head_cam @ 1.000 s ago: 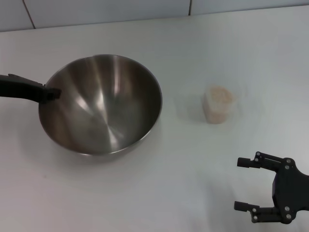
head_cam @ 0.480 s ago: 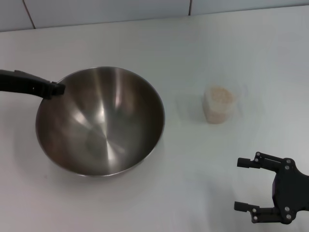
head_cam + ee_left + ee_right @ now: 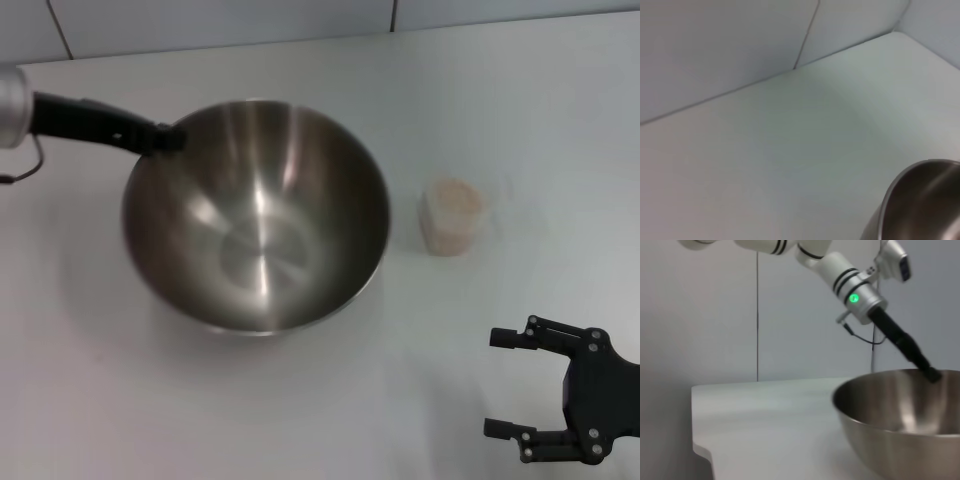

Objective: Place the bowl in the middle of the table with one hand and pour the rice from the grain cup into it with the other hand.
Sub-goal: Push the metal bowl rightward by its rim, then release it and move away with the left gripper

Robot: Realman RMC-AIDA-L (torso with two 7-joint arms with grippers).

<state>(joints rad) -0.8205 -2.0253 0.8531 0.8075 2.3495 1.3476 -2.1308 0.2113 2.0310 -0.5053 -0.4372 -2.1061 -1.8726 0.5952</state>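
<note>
The steel bowl [image 3: 255, 230] is left of the table's [image 3: 300, 410] middle, its inside empty. My left gripper [image 3: 170, 137] is shut on the bowl's far-left rim, its arm reaching in from the left. The bowl also shows in the left wrist view [image 3: 920, 200] and the right wrist view [image 3: 900, 430], where the left gripper [image 3: 932, 374] pinches the rim. The clear grain cup [image 3: 452, 215] stands upright to the right of the bowl, apart from it, full of rice [image 3: 452, 194]. My right gripper [image 3: 495, 382] is open and empty near the front right, short of the cup.
A wall with tile seams [image 3: 394, 14] runs along the table's far edge. The right wrist view shows the table's edge and corner [image 3: 702, 450] beyond the bowl.
My left gripper has carried the bowl to the right, closer to the cup. The right gripper and the cup have not moved.
</note>
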